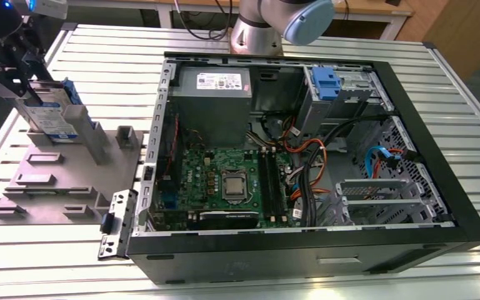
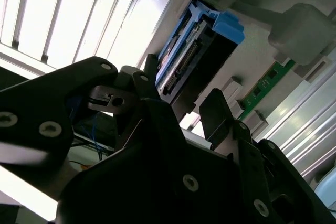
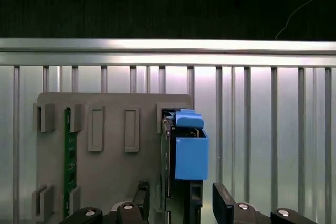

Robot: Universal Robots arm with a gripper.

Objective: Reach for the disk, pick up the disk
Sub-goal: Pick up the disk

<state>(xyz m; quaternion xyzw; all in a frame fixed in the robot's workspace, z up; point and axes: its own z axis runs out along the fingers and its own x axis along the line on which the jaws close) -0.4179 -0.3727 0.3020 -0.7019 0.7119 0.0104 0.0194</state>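
The disk (image 1: 52, 119) stands upright on its edge in a slot of the grey fixture plate (image 1: 48, 181), at the exterior view's left. It is silver-grey with a white-and-blue label and blue rails. My gripper (image 1: 35, 87) hangs over its top end, open, with one dark finger on each side of it. In the first wrist view the fingers (image 3: 223, 205) flank the disk (image 3: 190, 153) with small gaps on both sides. The second wrist view has the disk (image 2: 191, 51) just beyond the fingertips (image 2: 215, 108), connector end facing the camera.
An open computer case (image 1: 307, 156) lies at the exterior view's right, with a grey power supply (image 1: 210, 94) and a blue caddy (image 1: 325, 84) inside. A green memory stick (image 3: 67, 161) stands in another slot of the fixture plate (image 3: 113, 177). The slatted metal table (image 1: 73, 262) carries it all.
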